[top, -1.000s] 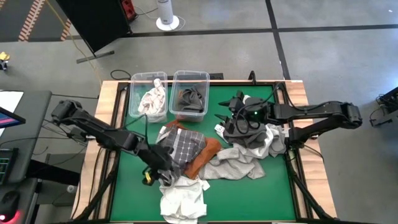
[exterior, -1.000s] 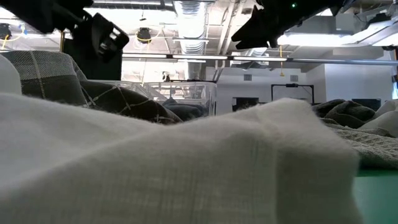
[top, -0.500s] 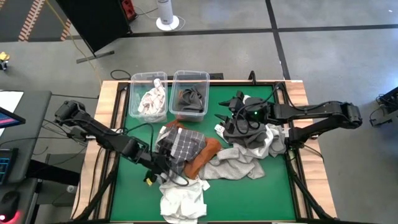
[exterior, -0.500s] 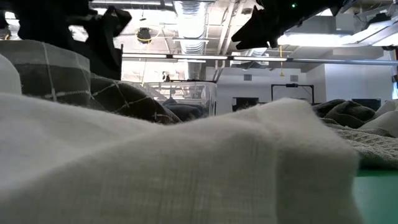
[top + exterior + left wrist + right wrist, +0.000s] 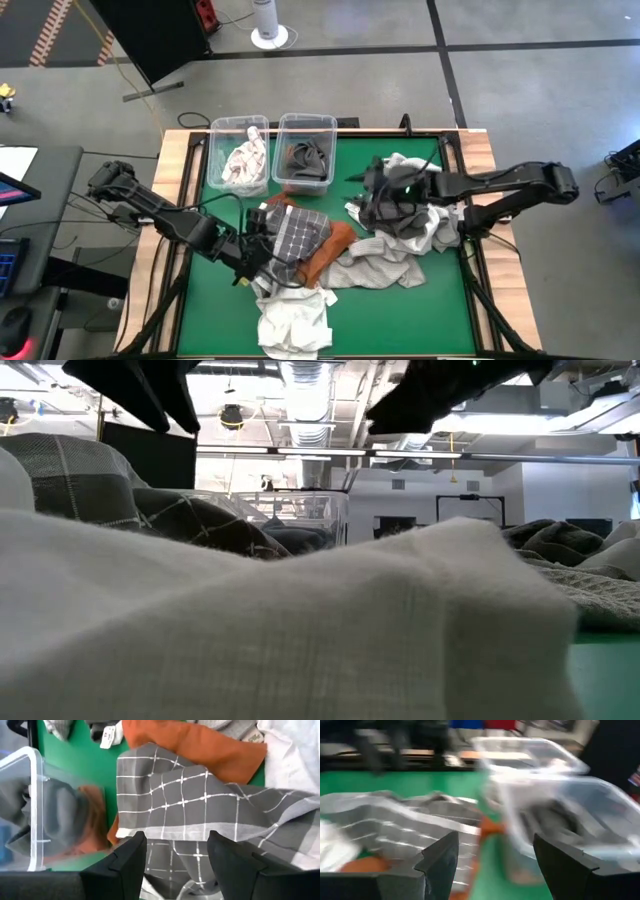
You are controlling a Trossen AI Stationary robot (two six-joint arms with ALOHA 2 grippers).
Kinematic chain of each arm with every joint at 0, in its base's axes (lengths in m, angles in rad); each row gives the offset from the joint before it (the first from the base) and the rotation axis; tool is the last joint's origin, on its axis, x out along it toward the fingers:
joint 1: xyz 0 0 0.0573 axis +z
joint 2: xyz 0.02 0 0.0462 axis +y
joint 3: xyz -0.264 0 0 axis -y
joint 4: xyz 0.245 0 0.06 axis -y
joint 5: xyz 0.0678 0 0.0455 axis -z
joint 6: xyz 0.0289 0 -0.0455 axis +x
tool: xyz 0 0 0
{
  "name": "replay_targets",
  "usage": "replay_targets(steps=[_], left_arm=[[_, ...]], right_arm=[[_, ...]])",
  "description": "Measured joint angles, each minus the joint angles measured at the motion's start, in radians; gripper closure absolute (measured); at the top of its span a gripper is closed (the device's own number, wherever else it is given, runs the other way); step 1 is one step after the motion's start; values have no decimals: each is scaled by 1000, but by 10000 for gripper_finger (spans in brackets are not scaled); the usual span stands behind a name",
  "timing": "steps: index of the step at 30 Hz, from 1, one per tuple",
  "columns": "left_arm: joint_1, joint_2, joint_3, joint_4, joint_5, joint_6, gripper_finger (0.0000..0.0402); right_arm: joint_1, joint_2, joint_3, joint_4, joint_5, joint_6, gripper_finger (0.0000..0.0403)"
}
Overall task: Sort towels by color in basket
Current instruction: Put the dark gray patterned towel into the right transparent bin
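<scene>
The towels lie heaped on the green table [image 5: 220,290]. A grey towel with a white grid [image 5: 297,230] [image 5: 200,795] lies over a rust-orange one [image 5: 327,250] [image 5: 200,745]. A white one [image 5: 295,320] is nearest, a light grey one [image 5: 375,268] lies at centre, and a dark grey and white heap [image 5: 425,225] is on the right. My left gripper [image 5: 262,235] [image 5: 176,837] hangs open over the grid towel's near left edge. My right gripper [image 5: 358,195] [image 5: 495,837] hangs open left of the right heap, pointing at the bins.
Two clear bins stand at the far edge: the left one [image 5: 240,152] holds pale cloth, the right one [image 5: 305,152] [image 5: 30,810] holds dark grey cloth. In the low view the white towel [image 5: 300,630] fills the foreground. Bare green table shows near left and near right.
My left gripper has risen and swung from the near-left side of the pile toward the grid towel, tipping and turning toward the bins, and has stayed open. My right gripper has shifted a little toward the table's near edge. The towels lie as before.
</scene>
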Motion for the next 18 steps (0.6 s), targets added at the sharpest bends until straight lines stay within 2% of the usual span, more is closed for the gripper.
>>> replay_targets(steps=[4, 11, 18], left_arm=[[-12, -65, -24, 18, -68, -46, 203], [-8, -266, -150, 39, -145, -200, 203], [-7, -425, -192, 32, -207, -339, 203]], right_arm=[[76, 104, 27, 80, -16, -36, 117], [154, 350, 232, 44, -20, -55, 117], [224, 632, 418, 50, -13, -50, 117]])
